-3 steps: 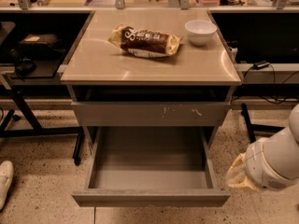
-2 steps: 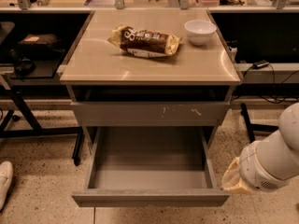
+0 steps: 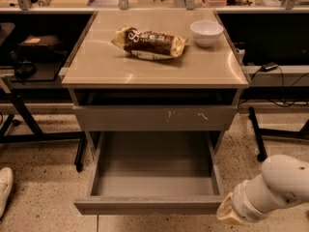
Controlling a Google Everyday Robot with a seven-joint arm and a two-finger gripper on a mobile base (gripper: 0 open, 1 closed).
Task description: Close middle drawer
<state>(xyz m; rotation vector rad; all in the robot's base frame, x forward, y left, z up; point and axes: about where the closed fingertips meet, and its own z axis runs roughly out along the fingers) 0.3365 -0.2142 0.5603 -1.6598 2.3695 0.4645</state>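
- Lower and further left than a second ago, the white arm (image 3: 275,187) now reaches in from the bottom right, and its yellowish tip with the claw (image 3: 227,215) sits just beside the front right corner of the middle drawer (image 3: 154,178).
- Whether the claw is wide or narrow cannot be told from this view, and it is unclear whether it touches the drawer front.
- Pulled well out of the cabinet towards the camera, the middle drawer stands open, a wide, shallow grey box with a plain flat front and its bare floor in full view.
- To the left of the drawer, well apart from it, the toe of a white shoe (image 3: 5,190) rests on the speckled floor (image 3: 43,197).
- Directly above and behind the drawer, the scratched drawer front (image 3: 154,117) is pushed in, with pale marks right of its middle.
- Above that lies the beige tabletop (image 3: 106,66), overhanging the drawer's back half.
- On the tabletop, behind the drawer's middle, a brown snack bag (image 3: 149,42) lies flat.
- Right of the bag and slightly further back, a white bowl (image 3: 206,32) stands upright, apart from the bag.
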